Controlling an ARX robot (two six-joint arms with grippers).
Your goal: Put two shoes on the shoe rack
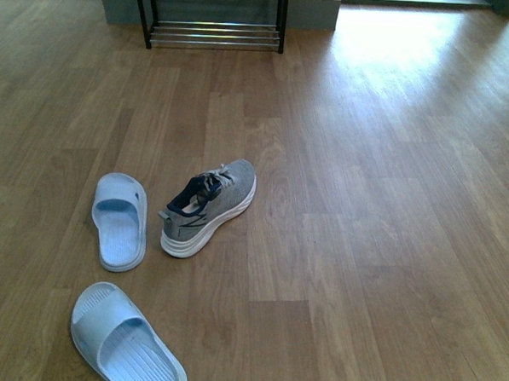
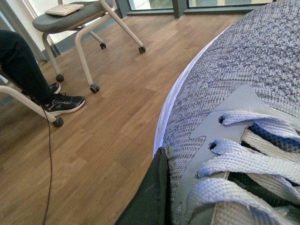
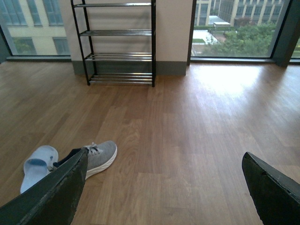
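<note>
The shoe rack (image 1: 213,35) stands at the far side of the wooden floor (image 1: 373,205), left of centre and against the wall. Its silver rod shelves carry no shoes. One grey sneaker (image 1: 209,209) lies on the floor at mid-distance, well short of the rack, upright on its white sole with its toe pointing far and slightly right. Just to its left, close but apart, lies a pale-blue slipper (image 1: 119,220), sole down. A second slipper (image 1: 127,339) lies nearer still, at the near left edge of the front view. Neither arm shows in the front view. In the left wrist view the other sneaker (image 2: 243,75) fills the right half of the picture, its knit upper, laces and white sole edge all close to the camera. The left claw (image 2: 157,190) is closed against this shoe: one dark finger (image 2: 149,199) lies pressed to its side beneath the laces, and the other finger is hidden behind the shoe. Beyond it on the floor are a wheeled chair (image 2: 79,23) and a seated person's foot in a black trainer (image 2: 65,104). The right claw (image 3: 165,157) is spread wide over bare floor and holds nothing.
</note>
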